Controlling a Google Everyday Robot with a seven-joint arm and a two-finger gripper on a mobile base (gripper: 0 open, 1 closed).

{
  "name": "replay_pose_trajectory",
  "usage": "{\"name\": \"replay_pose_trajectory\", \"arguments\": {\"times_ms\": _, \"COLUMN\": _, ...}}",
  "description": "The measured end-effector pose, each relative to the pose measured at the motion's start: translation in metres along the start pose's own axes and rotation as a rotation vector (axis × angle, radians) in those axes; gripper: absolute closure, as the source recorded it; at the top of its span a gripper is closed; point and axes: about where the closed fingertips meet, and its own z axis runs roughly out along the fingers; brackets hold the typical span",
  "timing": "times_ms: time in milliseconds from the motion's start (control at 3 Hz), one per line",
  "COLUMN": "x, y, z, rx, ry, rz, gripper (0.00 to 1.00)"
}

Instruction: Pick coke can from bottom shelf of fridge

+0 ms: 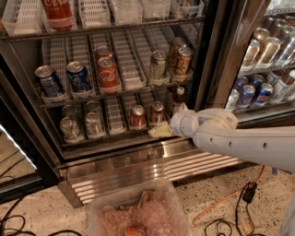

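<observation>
1 coke can (138, 117) upright on bottom shelf (115, 122) of fridge (138, 164); claw (160, 131) at shelf front edge, just right of it. Claw opening: fully open.

White Coca-Cola script reads clearly on the large red can (108, 76), one rack above the coke can (137, 117) and a little to its left. Part of the same white script shows on the red container (57, 11) high above and left of the coke can. The coke can's own lettering is too faint to read. The hand (161, 131) sits just right of the coke can.
</observation>
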Motion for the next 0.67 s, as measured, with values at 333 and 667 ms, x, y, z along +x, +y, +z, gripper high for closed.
{"name": "replay_pose_trajectory", "arguments": {"times_ms": 333, "x": 0.015, "y": 0.014, "z": 0.015, "rx": -0.027, "ry": 0.004, "rz": 0.008, "gripper": 0.0}}
{"name": "replay_pose_trajectory", "arguments": {"times_ms": 667, "x": 0.03, "y": 0.043, "z": 0.028, "rx": -0.076, "ry": 0.019, "rz": 0.022, "gripper": 0.0}}
